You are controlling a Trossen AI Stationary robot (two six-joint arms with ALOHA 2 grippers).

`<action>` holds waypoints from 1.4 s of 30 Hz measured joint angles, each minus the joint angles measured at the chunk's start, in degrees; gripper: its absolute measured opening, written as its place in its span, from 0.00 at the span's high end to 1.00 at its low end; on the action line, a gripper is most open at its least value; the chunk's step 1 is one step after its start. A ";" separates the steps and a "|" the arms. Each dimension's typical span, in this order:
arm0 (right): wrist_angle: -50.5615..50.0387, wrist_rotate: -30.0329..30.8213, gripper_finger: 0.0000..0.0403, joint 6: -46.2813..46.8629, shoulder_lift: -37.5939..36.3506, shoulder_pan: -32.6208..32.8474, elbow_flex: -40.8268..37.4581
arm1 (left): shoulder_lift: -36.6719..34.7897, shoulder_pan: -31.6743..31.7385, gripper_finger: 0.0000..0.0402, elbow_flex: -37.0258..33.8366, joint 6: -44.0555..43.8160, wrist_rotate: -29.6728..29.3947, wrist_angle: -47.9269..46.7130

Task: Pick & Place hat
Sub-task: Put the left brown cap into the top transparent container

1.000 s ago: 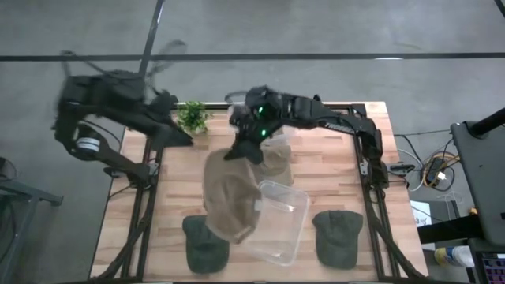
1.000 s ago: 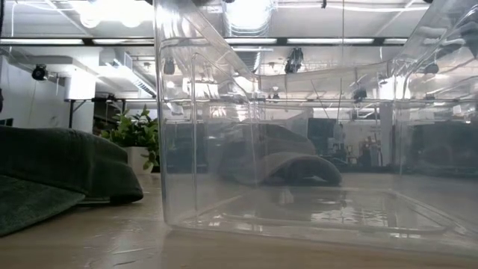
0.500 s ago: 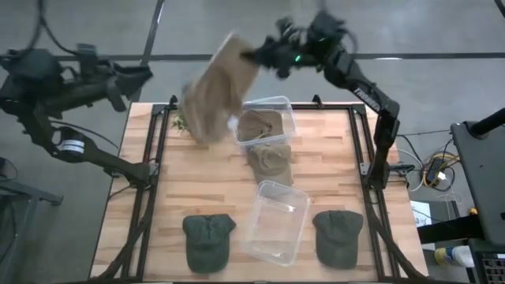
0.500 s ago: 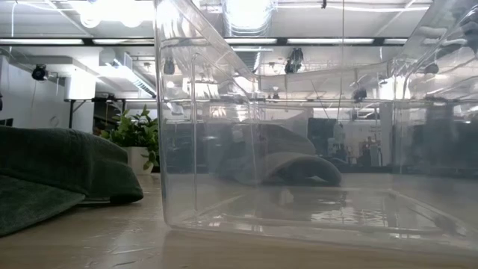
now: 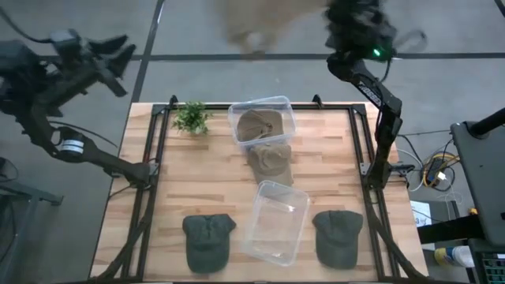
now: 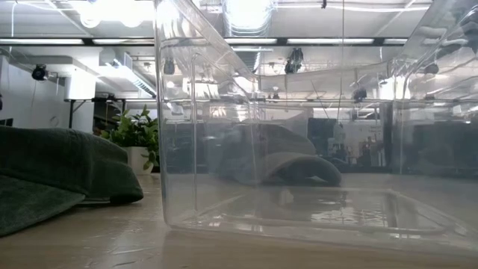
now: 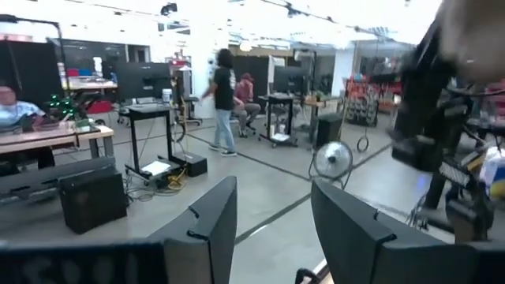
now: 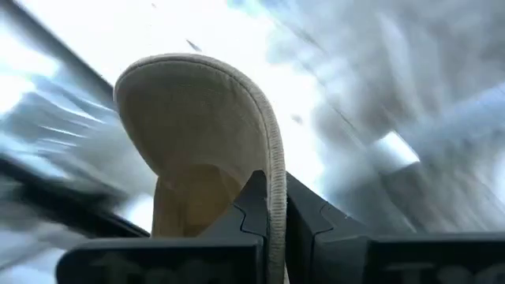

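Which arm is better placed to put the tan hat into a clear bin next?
The right arm. Its gripper is shut on the tan hat, raised beyond the table's far edge. The left gripper is open, holds nothing, and is off the table's left side.

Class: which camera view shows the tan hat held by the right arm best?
The right wrist view: the tan hat fills it, its brim pinched in the right tool. The high view shows only a blur at the top edge; the left wrist view shows only a blur at the top right corner, and the low view shows none.
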 joint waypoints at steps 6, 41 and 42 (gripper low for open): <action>9.27 4.82 0.98 11.18 -0.61 0.80 -3.02 | 1.51 -0.02 0.61 -0.05 2.77 0.47 2.34; 5.84 4.84 0.97 31.22 -0.96 -4.32 -19.32 | 10.00 2.28 0.61 -6.79 -14.83 -0.44 11.96; 5.58 5.08 0.97 29.69 -1.00 -3.34 -19.01 | 10.88 2.34 0.61 -7.58 -14.63 -0.84 14.37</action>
